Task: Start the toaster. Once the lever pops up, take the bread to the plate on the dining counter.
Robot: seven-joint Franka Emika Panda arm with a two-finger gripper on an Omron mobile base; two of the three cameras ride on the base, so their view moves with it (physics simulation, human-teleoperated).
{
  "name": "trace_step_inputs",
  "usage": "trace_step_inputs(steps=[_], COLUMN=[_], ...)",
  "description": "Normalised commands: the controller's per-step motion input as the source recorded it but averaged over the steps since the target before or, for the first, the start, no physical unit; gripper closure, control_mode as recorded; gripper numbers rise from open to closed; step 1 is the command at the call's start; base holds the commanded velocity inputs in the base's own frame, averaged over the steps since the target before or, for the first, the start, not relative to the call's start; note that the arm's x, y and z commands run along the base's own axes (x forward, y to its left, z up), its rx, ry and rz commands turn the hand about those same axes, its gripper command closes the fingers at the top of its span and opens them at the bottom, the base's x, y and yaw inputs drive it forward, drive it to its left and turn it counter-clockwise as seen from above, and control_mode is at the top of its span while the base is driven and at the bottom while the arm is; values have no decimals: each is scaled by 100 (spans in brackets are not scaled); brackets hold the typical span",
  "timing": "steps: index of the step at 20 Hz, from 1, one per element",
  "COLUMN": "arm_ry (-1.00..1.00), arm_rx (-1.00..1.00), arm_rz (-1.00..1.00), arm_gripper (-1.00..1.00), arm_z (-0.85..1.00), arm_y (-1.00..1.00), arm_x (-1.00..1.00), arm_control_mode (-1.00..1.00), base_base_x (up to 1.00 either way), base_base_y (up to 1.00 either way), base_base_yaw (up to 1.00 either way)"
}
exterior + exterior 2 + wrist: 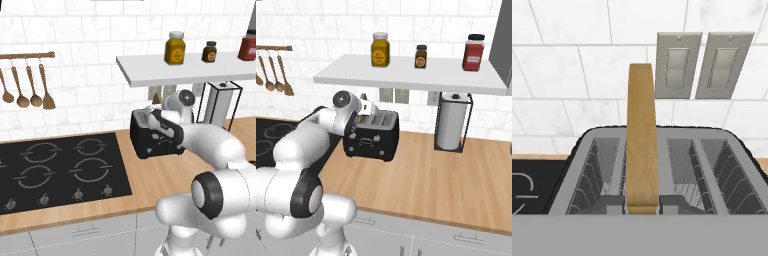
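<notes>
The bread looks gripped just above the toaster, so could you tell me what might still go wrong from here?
The fingers pinch only the top edge of the bread, so the slice may tip or slip out. It hangs above the toaster and could drop back into a slot. Swinging away, it might clip the shelf overhead.

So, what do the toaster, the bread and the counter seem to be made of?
Toaster: glossy black casing, plastic or enamelled metal by its sheen, with grey wire racks in the slots. Bread: matte tan slice with a darker crust edge. Counter: light wood, faintly grained.
</notes>
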Motion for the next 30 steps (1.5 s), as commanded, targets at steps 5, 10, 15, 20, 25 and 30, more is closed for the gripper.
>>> trace_step_inputs(steps=[5,10,15,20,25,30], arm_ry=[-5,-1,0,1,5,15], arm_rx=[0,0,0,0,0,0], arm_rz=[0,0,0,0,0,0], arm_gripper=[100,100,100,100,100,100], arm_z=[41,36,29,13,11,16], arm_y=[0,0,0,0,0,0], arm_x=[-30,-46,-68,-82,-83,-82], arm_control_mode=[-100,-100,-100,-100,-100,-100], base_base_x=[0,0,0,0,0,0], base_base_y=[0,0,0,0,0,0], base_base_yaw=[0,0,0,0,0,0])
